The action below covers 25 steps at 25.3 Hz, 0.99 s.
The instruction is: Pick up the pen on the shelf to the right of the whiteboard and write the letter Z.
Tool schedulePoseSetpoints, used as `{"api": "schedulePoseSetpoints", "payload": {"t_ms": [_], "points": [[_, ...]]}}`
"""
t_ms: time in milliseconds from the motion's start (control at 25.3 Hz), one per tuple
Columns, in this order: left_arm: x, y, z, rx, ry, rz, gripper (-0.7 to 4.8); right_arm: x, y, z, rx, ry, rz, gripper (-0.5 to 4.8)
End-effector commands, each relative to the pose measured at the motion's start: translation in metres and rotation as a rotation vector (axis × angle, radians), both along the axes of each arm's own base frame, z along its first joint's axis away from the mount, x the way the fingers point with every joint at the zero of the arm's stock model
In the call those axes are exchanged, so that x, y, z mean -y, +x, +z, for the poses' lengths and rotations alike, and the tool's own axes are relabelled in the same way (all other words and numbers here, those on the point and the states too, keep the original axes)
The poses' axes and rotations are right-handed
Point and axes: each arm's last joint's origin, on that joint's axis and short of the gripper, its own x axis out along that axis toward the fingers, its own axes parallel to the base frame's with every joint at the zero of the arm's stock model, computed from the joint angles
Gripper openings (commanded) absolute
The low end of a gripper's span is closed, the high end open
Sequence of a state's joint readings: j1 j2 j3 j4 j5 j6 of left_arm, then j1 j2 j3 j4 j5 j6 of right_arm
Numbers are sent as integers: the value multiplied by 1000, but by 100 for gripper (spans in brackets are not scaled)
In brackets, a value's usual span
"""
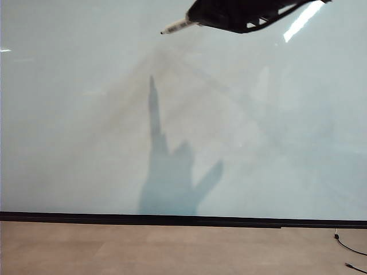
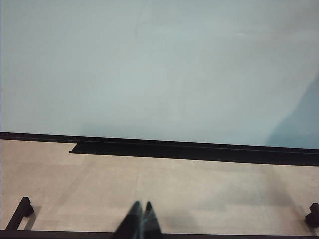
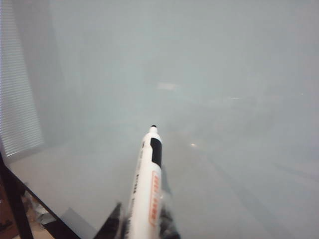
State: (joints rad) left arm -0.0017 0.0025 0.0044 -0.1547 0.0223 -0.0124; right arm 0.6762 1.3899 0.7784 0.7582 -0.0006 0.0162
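Note:
The whiteboard (image 1: 86,114) fills the exterior view, pale and glossy, with a black strip (image 1: 172,219) along its bottom edge. At the top of that view my right gripper (image 1: 198,20) is shut on the pen (image 1: 176,26), whose dark tip points left. The arm's shadow (image 1: 169,177) lies far below on the board, so the tip stands off the surface. In the right wrist view the white pen (image 3: 148,184) juts from the right gripper (image 3: 142,221) toward the whiteboard (image 3: 224,99). My left gripper (image 2: 141,209) is shut and empty, low over the beige surface. No letter Z shows. The shelf is out of view.
A beige surface (image 1: 172,246) runs below the board. A thin black cable (image 1: 350,249) lies at its right end. Black frame pieces (image 2: 20,211) (image 2: 313,214) stand at both sides near the left gripper. A ceiling light glares on the board (image 1: 303,20).

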Motion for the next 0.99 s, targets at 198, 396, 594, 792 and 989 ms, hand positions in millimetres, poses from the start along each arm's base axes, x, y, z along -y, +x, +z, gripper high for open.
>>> {"api": "schedulePoseSetpoints", "payload": {"t_ms": [198,396,594,792,989], "points": [[0,0,1,7,4,-1,-5,-12,7,23,28,-15,37,-9],[0,0,1,7,4,-1,-5,-19,12,33,16,-26,45,-9],[0,0,1,7,4,-1,-4,-27,19,41,-1,-48,65,-9],[0,0,1,7,4,-1,-5,-31,24,45,-16,-72,62,-9],[0,0,1,7,4,-1,-5,-30,25,45,-19,-70,39,-9]]}}
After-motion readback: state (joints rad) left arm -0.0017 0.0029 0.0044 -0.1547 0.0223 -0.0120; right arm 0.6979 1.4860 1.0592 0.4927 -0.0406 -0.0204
